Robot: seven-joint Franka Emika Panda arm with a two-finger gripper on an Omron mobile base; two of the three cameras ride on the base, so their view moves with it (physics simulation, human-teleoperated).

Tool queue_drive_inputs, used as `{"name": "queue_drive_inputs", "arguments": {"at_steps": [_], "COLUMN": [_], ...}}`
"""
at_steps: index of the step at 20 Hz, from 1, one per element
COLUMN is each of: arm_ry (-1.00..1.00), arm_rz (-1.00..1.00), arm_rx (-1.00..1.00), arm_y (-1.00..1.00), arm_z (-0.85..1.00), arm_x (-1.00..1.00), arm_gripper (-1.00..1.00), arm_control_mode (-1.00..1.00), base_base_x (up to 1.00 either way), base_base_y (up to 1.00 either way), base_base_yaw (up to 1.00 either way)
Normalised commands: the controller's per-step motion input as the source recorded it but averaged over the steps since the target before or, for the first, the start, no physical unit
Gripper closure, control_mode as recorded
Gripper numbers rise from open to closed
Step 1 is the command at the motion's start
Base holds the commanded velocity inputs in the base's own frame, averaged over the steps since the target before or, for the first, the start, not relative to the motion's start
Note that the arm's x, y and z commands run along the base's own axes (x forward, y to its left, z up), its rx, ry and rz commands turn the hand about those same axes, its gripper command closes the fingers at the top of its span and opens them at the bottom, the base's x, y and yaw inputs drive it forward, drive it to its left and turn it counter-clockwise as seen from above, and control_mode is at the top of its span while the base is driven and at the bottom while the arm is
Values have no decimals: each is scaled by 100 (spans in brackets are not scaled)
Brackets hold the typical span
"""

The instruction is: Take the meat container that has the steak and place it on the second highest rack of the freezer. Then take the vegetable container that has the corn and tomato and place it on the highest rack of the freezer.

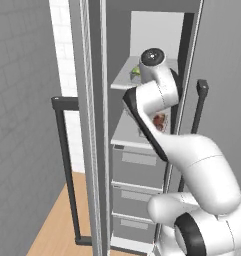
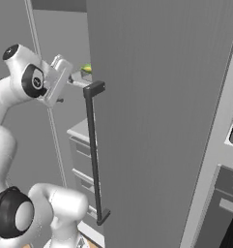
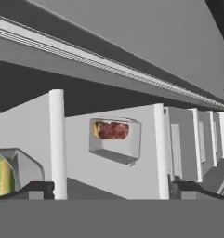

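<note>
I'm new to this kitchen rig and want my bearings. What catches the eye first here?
The bulky white arm rises in front of the tall grey freezer, whose door stands open. A grey tray holding the dark red steak sits on the lower plain shelf, while a tray with yellow corn rests on the upper shelf. The tool is open, holding nothing.

Your arm [image 1: 192, 165] rose from the base, bent sharply at the elbow and reached forward at shoulder height, the wrist [image 1: 153, 62] turned so the hand lay rolled on its side. Your gripper [image 3: 111, 189] stood with its jaws spread wide, holding nothing, both dark fingertips [image 3: 34, 189] well apart.
</note>
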Motion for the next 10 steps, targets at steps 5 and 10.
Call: {"name": "queue_drive_inputs", "arguments": {"at_steps": [5, 10], "arm_ry": [10, 12], "arm_rz": [-22, -22], "arm_rx": [13, 17], "arm_y": [0, 0], "arm_z": [-93, -100], "arm_x": [-100, -100], "arm_gripper": [-100, -100], "arm_control_mode": [-100, -100], "base_base_x": [0, 0], "base_base_y": [0, 0], "base_base_yaw": [0, 0]}}
